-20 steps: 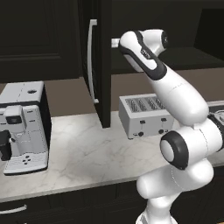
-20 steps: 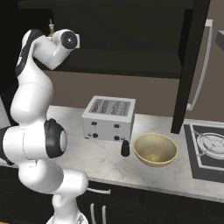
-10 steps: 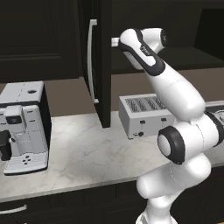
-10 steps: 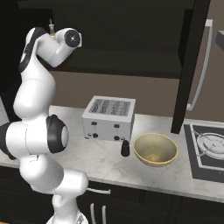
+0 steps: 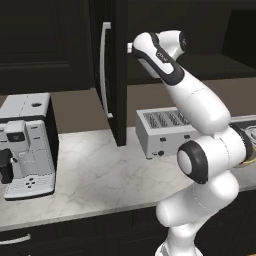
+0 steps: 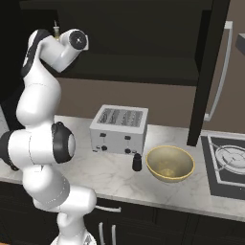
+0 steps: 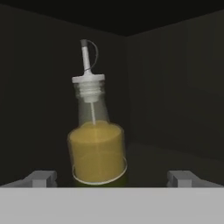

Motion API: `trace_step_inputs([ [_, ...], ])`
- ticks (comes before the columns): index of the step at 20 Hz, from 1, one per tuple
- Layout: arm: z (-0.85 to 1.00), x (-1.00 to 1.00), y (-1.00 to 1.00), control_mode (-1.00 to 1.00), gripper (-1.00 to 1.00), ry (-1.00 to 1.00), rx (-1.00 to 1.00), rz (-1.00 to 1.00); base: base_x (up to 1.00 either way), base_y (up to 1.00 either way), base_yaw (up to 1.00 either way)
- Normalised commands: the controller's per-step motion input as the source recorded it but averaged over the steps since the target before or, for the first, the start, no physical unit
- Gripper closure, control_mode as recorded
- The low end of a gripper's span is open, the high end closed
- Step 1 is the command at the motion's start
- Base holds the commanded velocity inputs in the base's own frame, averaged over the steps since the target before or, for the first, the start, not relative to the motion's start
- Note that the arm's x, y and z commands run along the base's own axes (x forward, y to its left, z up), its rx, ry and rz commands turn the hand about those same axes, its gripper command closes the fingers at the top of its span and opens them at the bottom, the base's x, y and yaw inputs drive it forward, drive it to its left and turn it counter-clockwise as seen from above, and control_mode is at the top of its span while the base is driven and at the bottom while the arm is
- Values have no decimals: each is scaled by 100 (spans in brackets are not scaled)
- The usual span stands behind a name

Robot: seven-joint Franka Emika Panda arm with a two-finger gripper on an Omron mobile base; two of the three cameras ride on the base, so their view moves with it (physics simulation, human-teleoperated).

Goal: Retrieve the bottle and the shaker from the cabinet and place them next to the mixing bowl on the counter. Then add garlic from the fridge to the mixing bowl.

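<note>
Bottle [image 7: 96,144] base hidden (grey band), cabinet [image 7: 175,87] depths dark.

The white marble-veined worktop [image 6: 119,174] carried a toaster [image 6: 119,129] toward the back, a small black shaker [image 6: 137,162] just in front of it, and a tan-rimmed mixing bowl [image 6: 170,163] just beside the shaker. A coffee machine [image 5: 26,144] stood well apart at the far left end. Inside the dark cabinet, the shelf [image 7: 175,159] held an upright amber bottle [image 7: 96,148] with a pale spout.
</note>
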Motion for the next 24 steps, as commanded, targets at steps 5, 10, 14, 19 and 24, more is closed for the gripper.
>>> trace_step_inputs([
  [5,0,1,31,-100,-100,5,-3,2,0,0,0],
  [10,0,5,3,-100,-100,1,0,1,0,0,0],
  [14,0,2,0,-100,-100,1,0,0,0,0,0],
  [19,0,17,0,-100,-100,0,0,0,0,0,0],
  [24,0,11,4,-100,-100,2,0,0,0,0,0],
])
